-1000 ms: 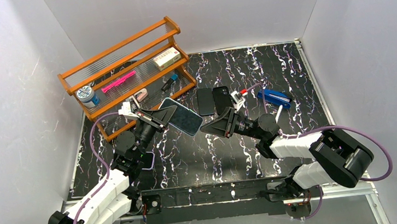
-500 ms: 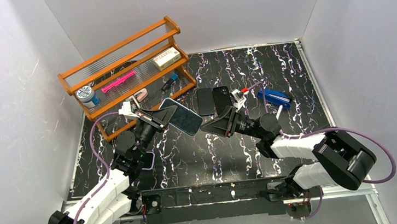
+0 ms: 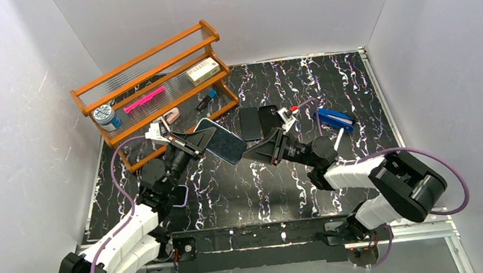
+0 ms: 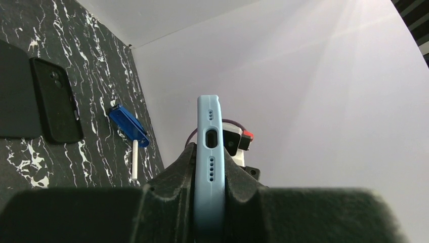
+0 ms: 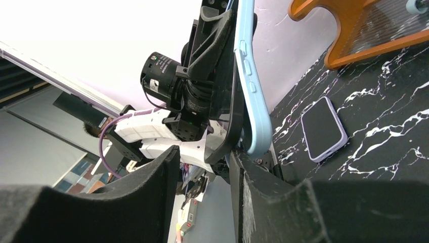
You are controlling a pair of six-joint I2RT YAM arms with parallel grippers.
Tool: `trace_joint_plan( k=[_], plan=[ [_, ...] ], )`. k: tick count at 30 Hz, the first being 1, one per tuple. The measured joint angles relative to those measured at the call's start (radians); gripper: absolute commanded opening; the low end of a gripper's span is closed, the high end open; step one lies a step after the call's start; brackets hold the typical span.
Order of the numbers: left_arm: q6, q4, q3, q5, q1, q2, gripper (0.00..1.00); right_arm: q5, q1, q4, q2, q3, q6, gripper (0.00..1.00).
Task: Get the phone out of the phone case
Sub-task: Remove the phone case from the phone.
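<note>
The left gripper (image 3: 207, 137) is clamped tight across the phone (image 3: 221, 142), holding it clear of the table with its light-blue case (image 4: 208, 126) partly on. The right gripper (image 5: 205, 172) has the phone's free end between its jaws, which are about half apart and closing. I'd say the peel has begun: the phone's free end is already partly out of the case. Next it needs to catch only the phone's free end and pull. I can't read any brand or writing; the print on the left wrist's camera (image 5: 162, 63) is too small.
</note>
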Motion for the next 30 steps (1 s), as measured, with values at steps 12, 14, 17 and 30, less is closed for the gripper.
trace_joint_plan(
  k=[12, 14, 17, 30],
  plan=[
    [0.006, 0.092, 0.000, -0.013, -0.038, 0.043, 0.09, -0.046, -0.001, 0.045, 0.118, 0.127, 0.046, 0.31],
    [0.018, 0.101, 0.000, -0.016, -0.040, 0.043, 0.23, -0.054, -0.003, 0.047, 0.136, 0.143, 0.057, 0.23],
    [0.031, 0.106, -0.005, -0.016, -0.049, 0.034, 0.38, -0.066, -0.021, 0.043, 0.146, 0.148, 0.074, 0.11],
    [0.317, -0.300, 0.107, -0.041, -0.048, -0.106, 0.68, -0.237, -0.160, -0.040, 0.118, 0.106, 0.081, 0.01]
  ],
)
